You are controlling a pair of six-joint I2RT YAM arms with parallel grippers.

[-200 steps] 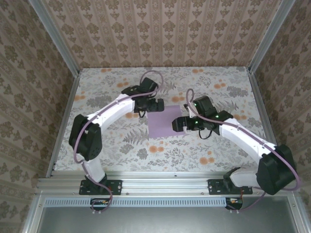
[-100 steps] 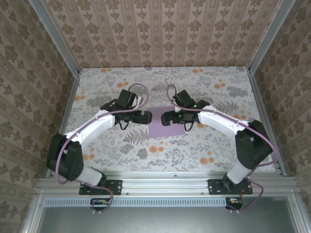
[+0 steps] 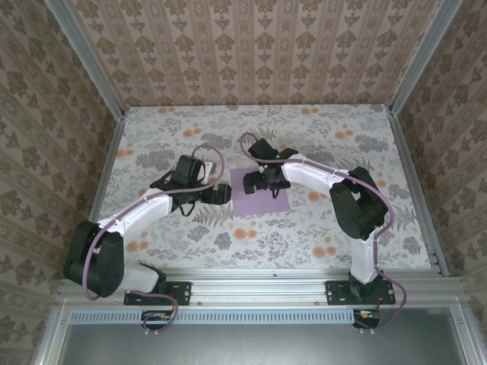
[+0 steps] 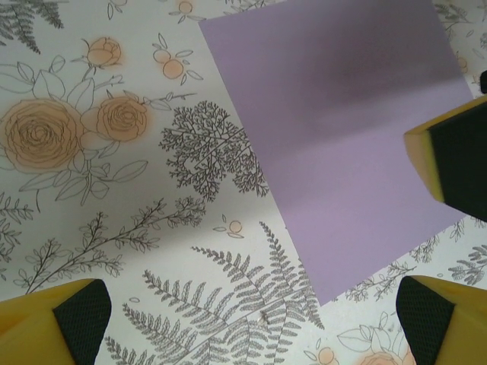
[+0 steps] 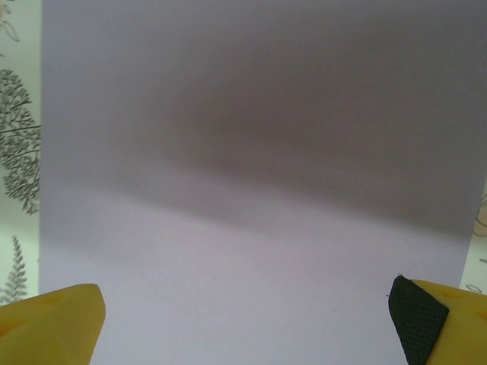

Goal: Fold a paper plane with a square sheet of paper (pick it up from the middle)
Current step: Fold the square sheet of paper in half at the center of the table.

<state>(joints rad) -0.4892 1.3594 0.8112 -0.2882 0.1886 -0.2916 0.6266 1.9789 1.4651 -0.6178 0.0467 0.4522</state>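
The square sheet of paper lies flat on the floral table, unfolded. It is plain lavender. My right gripper hovers open over its far half; in the right wrist view the paper spans the frame between the spread yellow fingers. My left gripper stands open just off the sheet's left edge, over bare tabletop. From the left wrist the paper lies ahead to the right, nothing sits between the left fingers, and one right-gripper finger shows above the sheet.
The floral tabletop is walled by patterned panels on three sides, with aluminium rails along its left and right edges. Both arms reach in towards the centre, and their bases stand on the near rail.
The right gripper has swung left from the sheet's right edge to over its far half. The left gripper has come from beyond the far edge down to the left edge.
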